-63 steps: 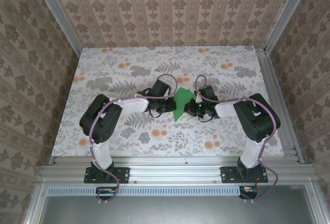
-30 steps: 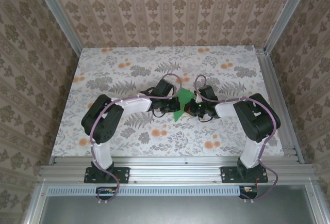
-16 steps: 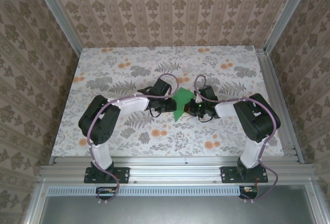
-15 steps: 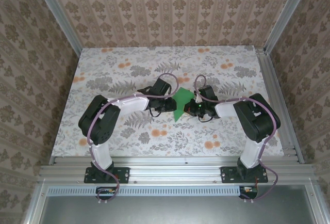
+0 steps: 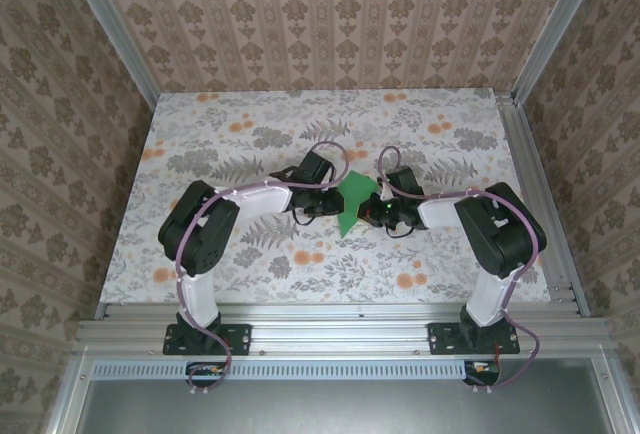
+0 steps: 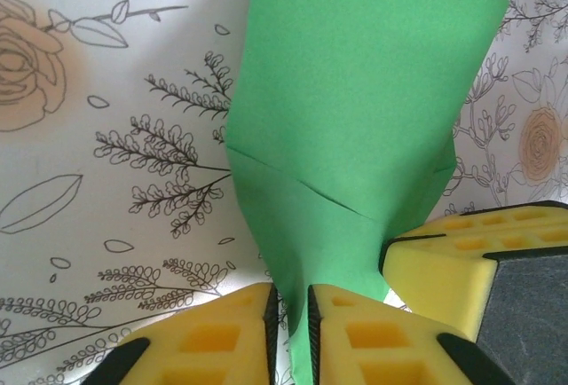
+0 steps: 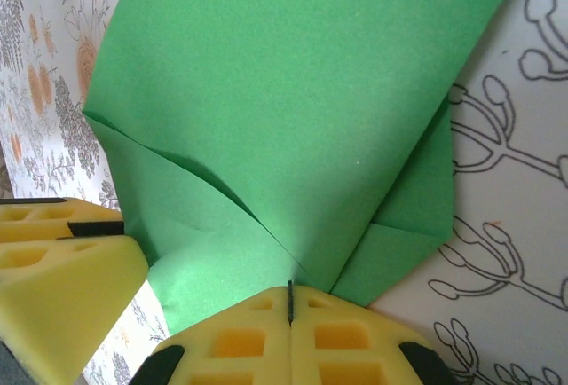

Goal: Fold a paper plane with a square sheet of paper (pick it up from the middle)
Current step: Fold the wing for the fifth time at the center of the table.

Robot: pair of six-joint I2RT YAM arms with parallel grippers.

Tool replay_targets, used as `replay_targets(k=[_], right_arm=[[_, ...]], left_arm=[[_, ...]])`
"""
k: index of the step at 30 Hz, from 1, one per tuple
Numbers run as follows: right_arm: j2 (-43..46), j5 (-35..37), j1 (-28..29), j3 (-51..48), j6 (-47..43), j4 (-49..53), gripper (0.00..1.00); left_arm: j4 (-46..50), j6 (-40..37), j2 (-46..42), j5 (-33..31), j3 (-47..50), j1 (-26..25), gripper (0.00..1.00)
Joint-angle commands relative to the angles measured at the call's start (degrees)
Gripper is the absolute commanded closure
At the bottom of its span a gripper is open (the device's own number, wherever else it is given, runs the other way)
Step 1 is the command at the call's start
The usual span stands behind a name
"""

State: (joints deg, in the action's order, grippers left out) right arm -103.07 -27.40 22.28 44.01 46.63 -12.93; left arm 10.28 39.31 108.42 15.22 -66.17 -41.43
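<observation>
1. Paper: one folded green sheet (image 5: 352,204) is seen at the middle of the surface (image 5: 230,124), between two grippers.
2. The right gripper (image 7: 290,301) is closed tight on one folded edge.
3. The left gripper (image 6: 290,310) is parted by a narrow slit; the sheet's edge lies inside, seemingly unpinched.

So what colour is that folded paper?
The paper is plain bright green, clearest from the right wrist.

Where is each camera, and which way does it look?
Top: above and behind, looking down at the table; left arm, right arm show.
Left wrist: on the wrist, looking past the left hand at the green paper.
Right wrist: on its wrist, looking past the right hand at it.
All share the green paper.
</observation>
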Motion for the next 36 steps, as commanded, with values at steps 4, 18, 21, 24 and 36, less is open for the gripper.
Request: replay_targets(k=[4,18,21,24,36], right_arm=[[0.2,2.3,-0.3,-1.5,-1.2,6.1,1.0],[0.0,2.5,-0.4,-1.3,-1.3,6.1,1.0],[-0.1,2.5,-0.4,-1.4,-1.3,6.2,1.0],[-0.1,2.5,-0.4,-1.6,-1.2,5.9,1.0],[-0.1,2.3,-0.4,-2.0,-0.9,4.9,1.0]], left_arm=[[0.5,-0.8,0.8,1.1,-1.7,-0.1,0.91],[1.9,-1.5,1.3,1.3,-4.1,-2.3,1.0],[1.2,-1.0,1.5,1.8,-3.9,-2.5,1.0],[0.3,-0.5,2.0,2.0,-4.0,-2.9,1.0],[-2.6,1.6,4.0,3.2,-4.0,-4.3,1.0]])
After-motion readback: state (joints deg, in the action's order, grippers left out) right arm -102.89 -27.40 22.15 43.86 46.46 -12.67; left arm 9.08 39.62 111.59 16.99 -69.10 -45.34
